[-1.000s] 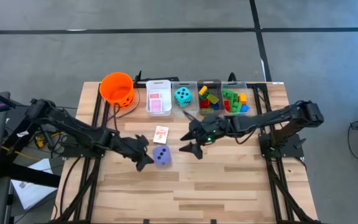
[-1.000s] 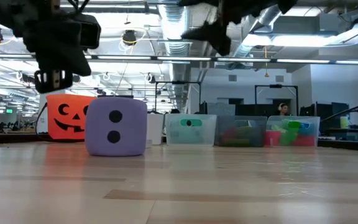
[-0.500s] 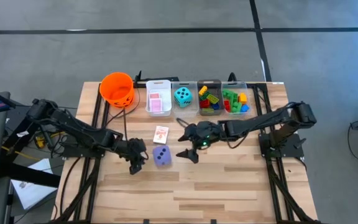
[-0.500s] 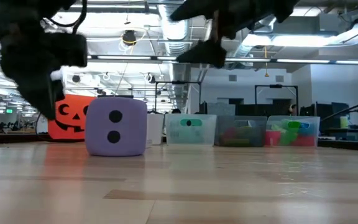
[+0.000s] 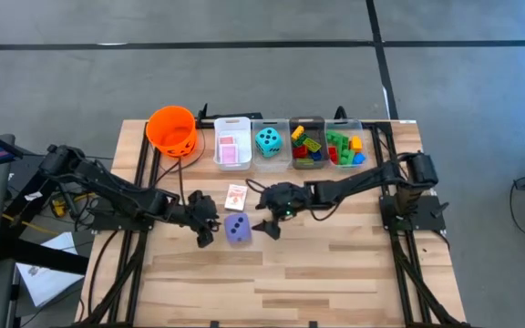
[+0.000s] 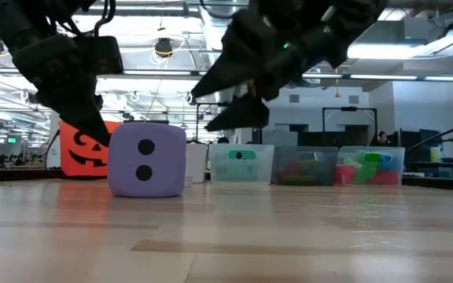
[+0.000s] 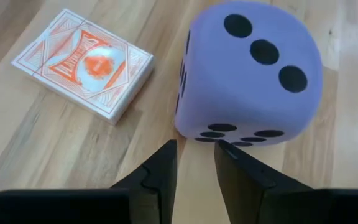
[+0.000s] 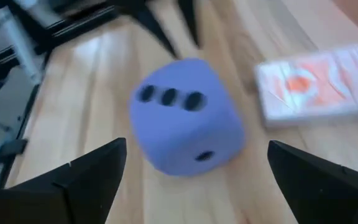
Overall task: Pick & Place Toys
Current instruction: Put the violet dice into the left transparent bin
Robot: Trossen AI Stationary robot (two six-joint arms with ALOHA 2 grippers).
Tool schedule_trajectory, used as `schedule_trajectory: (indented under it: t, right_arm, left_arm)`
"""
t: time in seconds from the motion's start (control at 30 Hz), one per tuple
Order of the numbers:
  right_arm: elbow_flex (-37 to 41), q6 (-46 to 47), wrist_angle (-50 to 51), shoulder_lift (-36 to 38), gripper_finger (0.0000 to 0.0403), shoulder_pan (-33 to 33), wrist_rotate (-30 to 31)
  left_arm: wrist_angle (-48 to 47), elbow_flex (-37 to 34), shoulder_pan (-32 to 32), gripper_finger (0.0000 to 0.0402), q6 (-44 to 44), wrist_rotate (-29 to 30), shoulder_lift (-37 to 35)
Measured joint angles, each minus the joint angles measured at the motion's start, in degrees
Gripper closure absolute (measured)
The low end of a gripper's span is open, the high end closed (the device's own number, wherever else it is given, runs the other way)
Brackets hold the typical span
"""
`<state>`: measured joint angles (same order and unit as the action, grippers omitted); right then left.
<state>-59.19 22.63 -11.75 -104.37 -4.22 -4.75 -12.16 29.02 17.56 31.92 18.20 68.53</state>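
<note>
A purple die (image 5: 237, 229) with black dots rests on its bottom face in the middle of the table. An orange-and-white card pack (image 5: 236, 196) lies flat just behind it. My left gripper (image 7: 194, 146) slants down at the die's left side (image 6: 120, 169), open by a narrow gap with nothing between its fingers. My right gripper (image 8: 196, 149) hangs a little above the table on the die's right, open wide. The die (image 8: 185, 121) lies ahead between its fingers, apart from both. My left gripper's fingertips (image 7: 221, 148) stand beside the upper part of the purple die's left face (image 7: 216, 134), slanting down from the table's left. Whether they touch it, I cannot tell.
Along the far edge stand an orange pumpkin bucket (image 5: 171, 129), a white bin with cards (image 5: 232, 146), a clear bin with a teal die (image 5: 268, 140) and two clear bins of coloured bricks (image 5: 306, 146) (image 5: 345, 148). The table's near half is bare wood.
My right gripper has come down and toward the table's left, from over the middle to just right of the purple die. My left gripper has rolled about its own line and sunk a little beside the die. Die and card pack have kept still.
</note>
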Motion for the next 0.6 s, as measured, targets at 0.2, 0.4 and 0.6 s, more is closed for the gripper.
schedule_trajectory:
  t: [0.2, 0.4, 0.6]
  right_arm:
    - [-0.05, 8.72, -0.17, 0.07, 0.0021, 1.53, -4.34]
    - [-0.09, 0.66, -1.15, 0.12, 0.0012, 2.55, -6.95]
    - [-0.15, -15.58, -1.00, -1.29, 0.0005, 0.85, -6.57]
  left_arm:
    - [1.68, 0.00, 0.00, 0.0300, 0.00, 1.62, 0.00]
    - [2.38, 0.00, -0.27, 0.0300, 1.94, 2.56, 0.00]
    - [3.86, 0.00, -2.72, 0.0300, 3.37, 3.25, 0.32]
